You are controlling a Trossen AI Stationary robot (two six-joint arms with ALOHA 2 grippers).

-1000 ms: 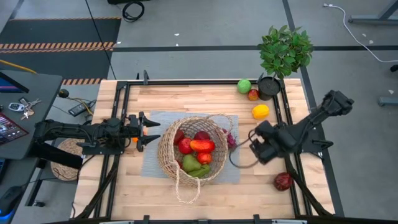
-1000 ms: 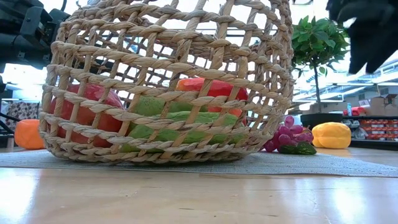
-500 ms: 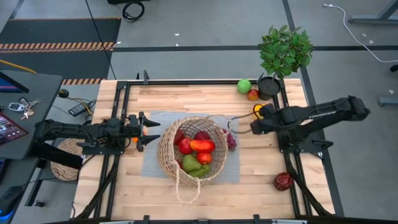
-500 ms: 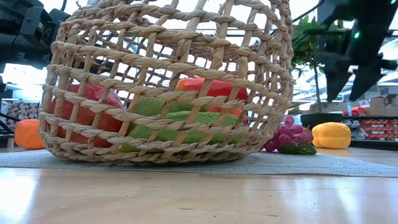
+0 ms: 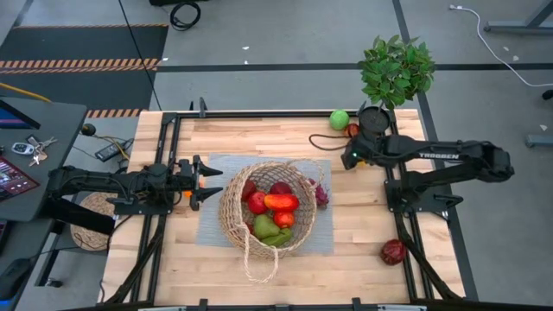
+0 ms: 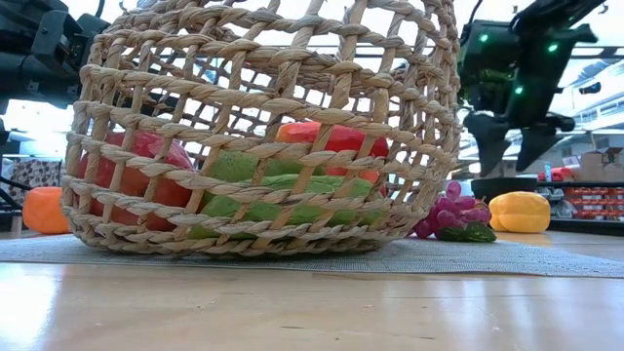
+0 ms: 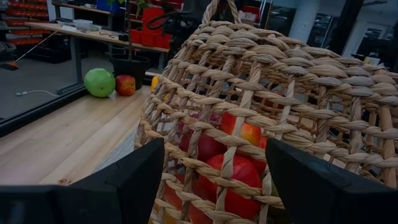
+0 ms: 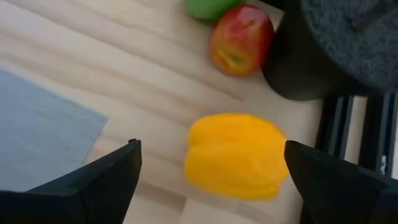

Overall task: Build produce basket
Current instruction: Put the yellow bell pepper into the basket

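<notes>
The wicker basket (image 5: 268,207) stands on a grey mat (image 5: 216,226) and holds red, green and orange-red produce (image 5: 275,207). My right gripper (image 5: 349,159) hangs open above a yellow pepper (image 8: 236,155) near the far right. Its fingers (image 6: 487,154) point steeply down and are clear of the pepper (image 6: 520,212). Purple grapes (image 5: 321,193) lie against the basket's right side. My left gripper (image 5: 207,183) waits open and level at the basket's left wall (image 7: 280,93), apart from it. An orange piece (image 6: 46,210) lies near it.
A green apple (image 5: 339,119) and a red apple (image 8: 241,40) lie beside the black plant pot (image 5: 373,121) at the far right corner, close behind the pepper. A dark red piece (image 5: 394,251) lies near the right front. Black rails (image 5: 406,216) run along the table's sides.
My right arm has swung toward the table's far edge, from beside the basket's right side to over the yellow pepper. Its gripper has come lower and its wrist has rolled. Nothing on the table has moved.
</notes>
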